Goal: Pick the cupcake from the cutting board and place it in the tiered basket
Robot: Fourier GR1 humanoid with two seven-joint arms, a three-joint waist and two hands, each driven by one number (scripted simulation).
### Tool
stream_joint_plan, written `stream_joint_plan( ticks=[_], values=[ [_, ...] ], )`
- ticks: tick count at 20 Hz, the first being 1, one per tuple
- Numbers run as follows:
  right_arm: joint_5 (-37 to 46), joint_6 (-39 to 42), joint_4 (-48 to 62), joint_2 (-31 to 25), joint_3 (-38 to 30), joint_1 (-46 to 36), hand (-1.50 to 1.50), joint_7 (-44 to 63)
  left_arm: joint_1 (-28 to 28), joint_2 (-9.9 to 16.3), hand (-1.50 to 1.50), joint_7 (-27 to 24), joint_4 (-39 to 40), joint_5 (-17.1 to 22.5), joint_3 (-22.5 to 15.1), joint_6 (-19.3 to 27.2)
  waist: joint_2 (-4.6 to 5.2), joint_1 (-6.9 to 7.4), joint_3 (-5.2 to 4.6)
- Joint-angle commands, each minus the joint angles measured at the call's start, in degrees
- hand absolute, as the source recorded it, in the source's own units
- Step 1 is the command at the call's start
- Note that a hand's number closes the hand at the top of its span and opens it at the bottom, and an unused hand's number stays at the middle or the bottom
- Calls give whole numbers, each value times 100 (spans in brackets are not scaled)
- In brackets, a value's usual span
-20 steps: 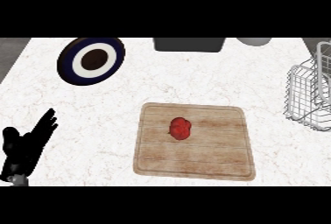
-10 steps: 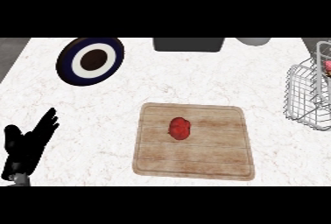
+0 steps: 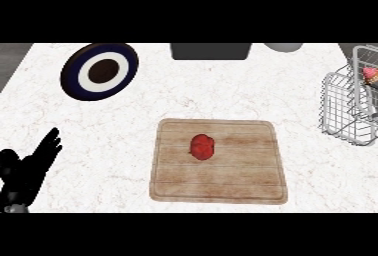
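1. The left hand (image 3: 26, 170) shows at the view's lower left, fingers straight and spread, pointing up and to the right. It holds nothing and touches nothing but sits over the bare counter (image 3: 221, 95), well apart from the board.
2. The right hand is not visible.
3. The board (image 3: 218, 160) lies flat at the middle of the counter. A red item (image 3: 202, 147) rests on it, a little left of and above its centre; its shape is too blurred to tell more.
4. The wire basket (image 3: 353, 107) stands at the right edge, well apart from the board. A pink-topped cupcake (image 3: 370, 75) shows in its upper tier, cut by the view's edge.
5. A dark blue plate (image 3: 99, 71) with a white ring sits at the upper left.
6. A dark box (image 3: 210, 51) and a grey round object (image 3: 284, 47) lie along the far edge.
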Motion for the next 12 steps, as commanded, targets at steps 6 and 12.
stream_joint_plan(
  ticks=[6,12],
  values=[
    [-1715,169,-676,-468,-1662,470,-150,-116,212,95,0,-14,31,90,231,3,-125,-352,7],
    [-2792,1154,-1231,-1081,-2703,1731,-150,-951,469,-98,0,-123,-156,-27,140,147,-139,-490,10]
  ],
)
